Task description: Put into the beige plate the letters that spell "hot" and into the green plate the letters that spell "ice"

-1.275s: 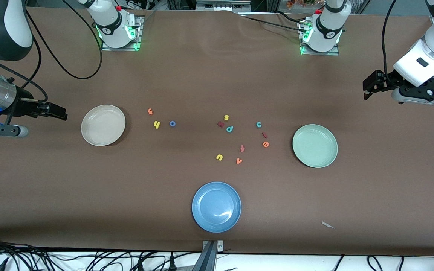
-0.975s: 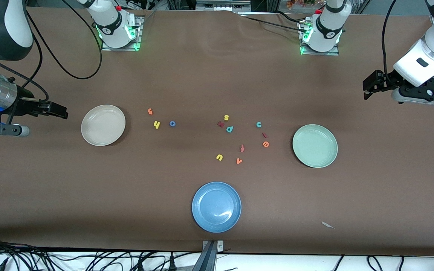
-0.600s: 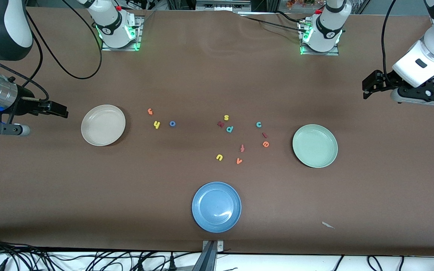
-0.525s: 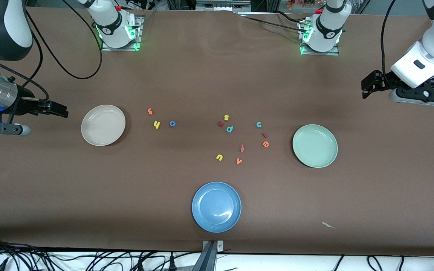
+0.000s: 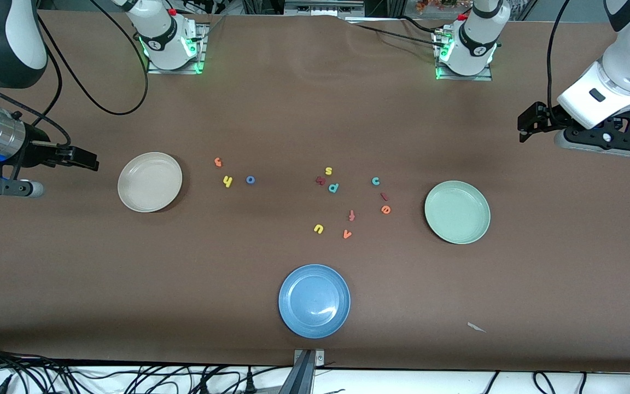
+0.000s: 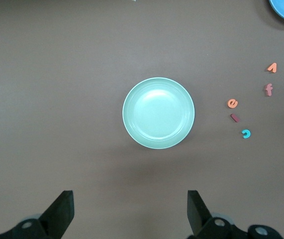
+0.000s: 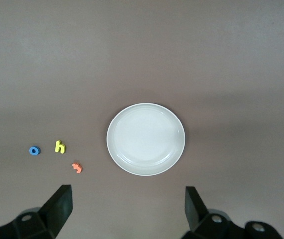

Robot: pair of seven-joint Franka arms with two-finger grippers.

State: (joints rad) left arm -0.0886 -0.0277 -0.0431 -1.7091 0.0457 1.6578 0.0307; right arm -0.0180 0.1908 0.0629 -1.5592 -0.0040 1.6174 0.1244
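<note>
The beige plate (image 5: 150, 182) (image 7: 145, 139) lies empty toward the right arm's end. Beside it, toward the middle, lie the orange t (image 5: 217, 162) (image 7: 76, 168), yellow h (image 5: 227, 181) (image 7: 59, 146) and blue o (image 5: 250, 179) (image 7: 34, 150). The green plate (image 5: 457, 212) (image 6: 158, 113) lies empty toward the left arm's end, with the teal c (image 5: 375, 181) (image 6: 245, 133), dark red i (image 5: 384, 196) (image 6: 235, 118) and orange e (image 5: 385, 209) (image 6: 232, 103) beside it. My left gripper (image 5: 528, 125) (image 6: 130, 209) hangs open high over bare table by the green plate. My right gripper (image 5: 82, 160) (image 7: 128, 206) hangs open by the beige plate.
A blue plate (image 5: 314, 301) sits near the front edge. Loose in the middle are a yellow s (image 5: 328, 171), a dark red letter (image 5: 320, 180), a teal p (image 5: 333, 187), a salmon f (image 5: 351, 215), a yellow u (image 5: 318, 229) and an orange v (image 5: 347, 234).
My left gripper has drifted a little toward the table's middle and the bases. The right arm and all letters have stayed put.
</note>
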